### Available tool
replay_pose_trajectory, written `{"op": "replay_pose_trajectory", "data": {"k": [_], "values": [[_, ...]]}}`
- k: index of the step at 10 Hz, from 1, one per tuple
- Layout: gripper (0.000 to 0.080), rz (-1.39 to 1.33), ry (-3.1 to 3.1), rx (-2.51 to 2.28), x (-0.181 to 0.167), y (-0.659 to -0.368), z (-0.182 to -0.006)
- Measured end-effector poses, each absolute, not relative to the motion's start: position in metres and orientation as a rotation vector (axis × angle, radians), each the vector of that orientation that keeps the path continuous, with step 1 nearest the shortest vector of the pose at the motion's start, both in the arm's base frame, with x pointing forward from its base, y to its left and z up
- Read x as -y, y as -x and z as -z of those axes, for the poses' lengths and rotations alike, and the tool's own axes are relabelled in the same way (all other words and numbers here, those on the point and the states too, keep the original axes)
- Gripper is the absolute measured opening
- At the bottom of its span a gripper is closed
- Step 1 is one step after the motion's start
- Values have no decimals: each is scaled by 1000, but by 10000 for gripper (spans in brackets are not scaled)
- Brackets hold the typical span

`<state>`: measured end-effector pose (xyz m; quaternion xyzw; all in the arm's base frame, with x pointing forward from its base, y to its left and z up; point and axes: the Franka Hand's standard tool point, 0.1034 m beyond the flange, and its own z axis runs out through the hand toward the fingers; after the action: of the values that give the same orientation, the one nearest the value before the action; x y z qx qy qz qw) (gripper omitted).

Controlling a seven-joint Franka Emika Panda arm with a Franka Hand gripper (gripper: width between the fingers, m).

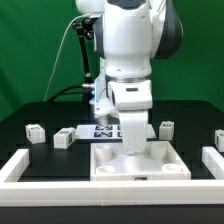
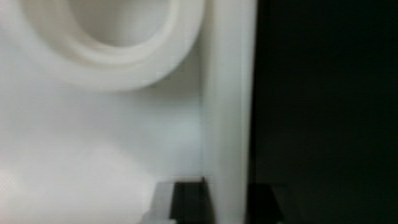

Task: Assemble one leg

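Note:
My gripper reaches straight down onto the large white tray-like piece at the table's front middle. In the wrist view its two dark fingers stand on either side of the tray's upright wall, which fills the gap between them. The gripper looks shut on that wall. A round socket of the tray shows beside the wall. Small white legs lie apart from the gripper: one and another at the exterior view's left, and one at its right.
The marker board lies just behind the tray. A further small white block sits at the far right. White raised rails border the work area at the left and right. The tabletop is black.

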<state>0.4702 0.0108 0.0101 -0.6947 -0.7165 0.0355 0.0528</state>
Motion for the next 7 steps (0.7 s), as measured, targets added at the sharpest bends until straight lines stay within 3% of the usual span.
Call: {"op": "replay_pose_trajectory", "data": {"k": [7], "values": [[73, -70, 2125, 2172, -59, -489, -10]]}}
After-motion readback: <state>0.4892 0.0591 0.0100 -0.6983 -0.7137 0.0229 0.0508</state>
